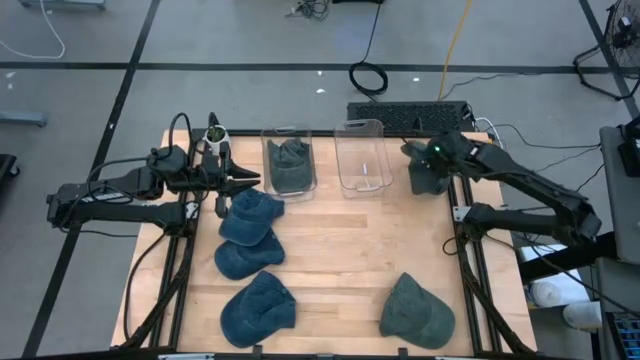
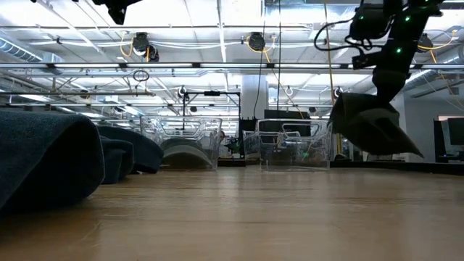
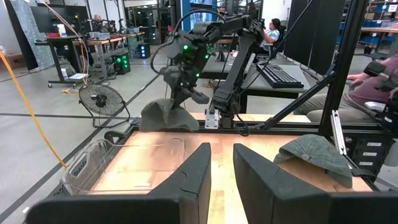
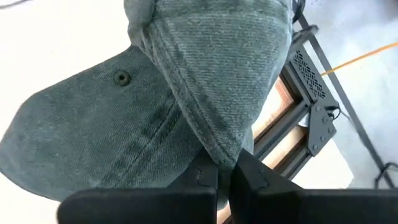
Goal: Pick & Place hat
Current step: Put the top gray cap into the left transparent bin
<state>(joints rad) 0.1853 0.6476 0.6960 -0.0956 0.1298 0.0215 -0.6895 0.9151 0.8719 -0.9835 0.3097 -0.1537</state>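
Note:
A grey-green hat (image 4: 124, 118) hangs in the air at the table's far right, seen also in the high view (image 1: 428, 180) and the low view (image 2: 373, 127). My right gripper (image 4: 224, 171) is shut on it. My left gripper (image 3: 222, 165) waits level at the far left (image 1: 245, 182), open by a narrow gap, with nothing between its fingers. Three blue hats (image 1: 250, 215) (image 1: 248, 260) (image 1: 258, 308) lie crown up on the table's left half. A grey-green hat (image 1: 415, 310) lies at the near right. My right gripper pinches a folded ridge of the hat's cloth (image 4: 214, 146) between its two fingers. The fingers slant down from the table's right side. The hat hangs below and in front of them, lifted clear of the table, a stitched eyelet (image 4: 122, 78) facing the wrist camera.
Two clear bins stand at the far edge: the left one (image 1: 288, 160) holds a dark hat, the right one (image 1: 360, 155) shows nothing inside. Bare wood lies in the table's middle (image 1: 340, 250). A person sits beyond the table (image 3: 379, 81).

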